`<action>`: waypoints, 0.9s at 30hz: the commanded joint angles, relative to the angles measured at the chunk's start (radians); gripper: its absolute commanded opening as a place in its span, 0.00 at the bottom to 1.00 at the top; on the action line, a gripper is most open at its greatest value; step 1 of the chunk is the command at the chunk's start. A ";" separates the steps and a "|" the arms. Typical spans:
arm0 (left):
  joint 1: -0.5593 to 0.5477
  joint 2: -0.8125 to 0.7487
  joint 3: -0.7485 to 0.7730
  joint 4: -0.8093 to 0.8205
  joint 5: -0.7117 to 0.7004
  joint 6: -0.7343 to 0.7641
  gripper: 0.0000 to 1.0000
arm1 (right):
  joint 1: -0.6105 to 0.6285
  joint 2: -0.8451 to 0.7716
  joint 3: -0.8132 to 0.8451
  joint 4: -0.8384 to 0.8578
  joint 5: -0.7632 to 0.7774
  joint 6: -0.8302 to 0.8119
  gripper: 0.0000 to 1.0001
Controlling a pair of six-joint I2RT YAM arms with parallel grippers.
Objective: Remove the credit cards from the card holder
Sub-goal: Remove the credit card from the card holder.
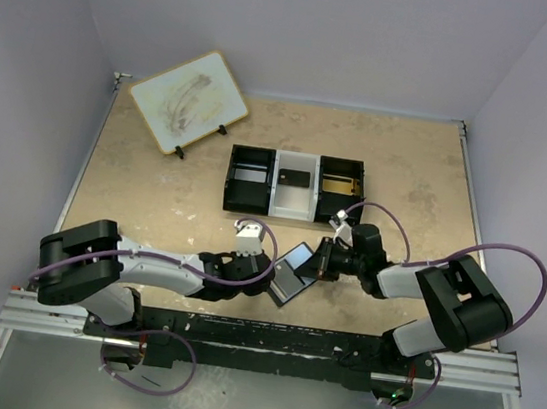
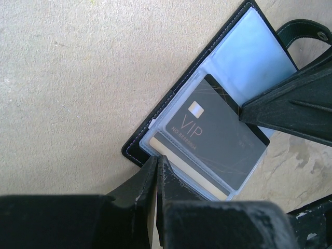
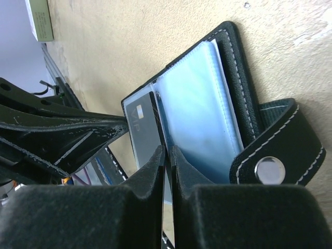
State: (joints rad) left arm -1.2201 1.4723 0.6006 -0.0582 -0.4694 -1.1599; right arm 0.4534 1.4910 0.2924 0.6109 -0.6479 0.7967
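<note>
The card holder [image 1: 284, 285] lies open between the two arms, its pale blue sleeves [image 2: 249, 57] facing up and its snap strap [image 3: 270, 170] folded out. A dark credit card [image 2: 218, 140] marked VIP sticks partly out of a clear sleeve, and a gold card [image 2: 181, 163] lies under it. My left gripper [image 2: 157, 167] is shut on the holder's sleeve edge at one corner. My right gripper [image 3: 167, 153] is closed on the dark card's [image 3: 144, 129] opposite edge. The right arm's fingers [image 2: 290, 104] reach in from the right in the left wrist view.
A black-and-white three-compartment tray [image 1: 291, 207] stands behind the holder, with a dark flat item in its middle bay and a gold one in its right bay. A white board [image 1: 188, 101] leans on a stand at the back left. A pale box [image 3: 40, 18] sits far off.
</note>
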 commanded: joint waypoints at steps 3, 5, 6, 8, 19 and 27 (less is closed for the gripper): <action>-0.006 0.048 -0.013 -0.106 0.001 0.018 0.00 | -0.025 0.020 -0.004 0.022 -0.044 -0.050 0.08; -0.005 0.048 -0.013 -0.107 0.000 0.018 0.00 | -0.029 0.027 -0.008 0.039 -0.054 -0.043 0.05; -0.005 0.048 -0.013 -0.107 -0.001 0.016 0.00 | -0.031 0.028 -0.012 0.048 -0.053 -0.037 0.05; -0.006 0.046 -0.013 -0.108 0.000 0.016 0.00 | -0.034 0.029 -0.012 0.058 -0.062 -0.036 0.00; -0.006 0.042 -0.015 -0.120 -0.014 0.014 0.00 | -0.053 -0.090 0.005 -0.114 0.079 -0.082 0.00; -0.006 0.016 -0.010 -0.148 -0.052 0.015 0.00 | -0.055 -0.154 -0.033 -0.168 0.144 -0.070 0.00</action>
State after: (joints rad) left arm -1.2247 1.4765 0.6044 -0.0620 -0.4873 -1.1603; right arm 0.4034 1.3582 0.2859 0.4854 -0.5610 0.7414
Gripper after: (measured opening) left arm 0.002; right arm 0.005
